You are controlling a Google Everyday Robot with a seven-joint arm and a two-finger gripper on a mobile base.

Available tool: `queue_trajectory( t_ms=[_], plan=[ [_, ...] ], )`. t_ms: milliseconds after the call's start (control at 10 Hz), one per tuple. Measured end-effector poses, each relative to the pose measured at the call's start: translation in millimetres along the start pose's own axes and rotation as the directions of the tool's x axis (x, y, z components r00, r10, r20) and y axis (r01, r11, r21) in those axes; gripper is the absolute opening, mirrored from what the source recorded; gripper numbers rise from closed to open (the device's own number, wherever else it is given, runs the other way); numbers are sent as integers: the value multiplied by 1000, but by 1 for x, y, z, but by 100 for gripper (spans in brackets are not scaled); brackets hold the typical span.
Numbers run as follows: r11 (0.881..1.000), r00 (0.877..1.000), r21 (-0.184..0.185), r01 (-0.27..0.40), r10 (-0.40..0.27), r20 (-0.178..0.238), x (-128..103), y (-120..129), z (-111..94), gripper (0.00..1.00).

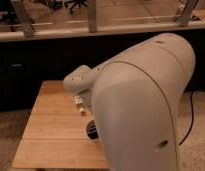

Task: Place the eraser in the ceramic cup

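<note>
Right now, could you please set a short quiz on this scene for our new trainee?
1. True or false: the gripper is over the wooden table.
2. Multiple choice: what hides part of the ceramic cup? A) the robot's white arm; B) an orange bowl; C) a cardboard box.
3. Fill in the gap: in the camera view, the ceramic cup appears ___ the gripper (above or below).

Key: 1 true; 2 A; 3 below.
</note>
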Motion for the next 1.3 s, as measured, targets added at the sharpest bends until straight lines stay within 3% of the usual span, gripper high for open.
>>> queue_trajectory(
  t_ms=[500, 1300],
  plan=[
    [999, 999, 23, 23, -23, -30, 0, -7, -7, 0],
    [996, 998, 63, 65, -64, -28, 2, -9, -20, 0]
  ],
)
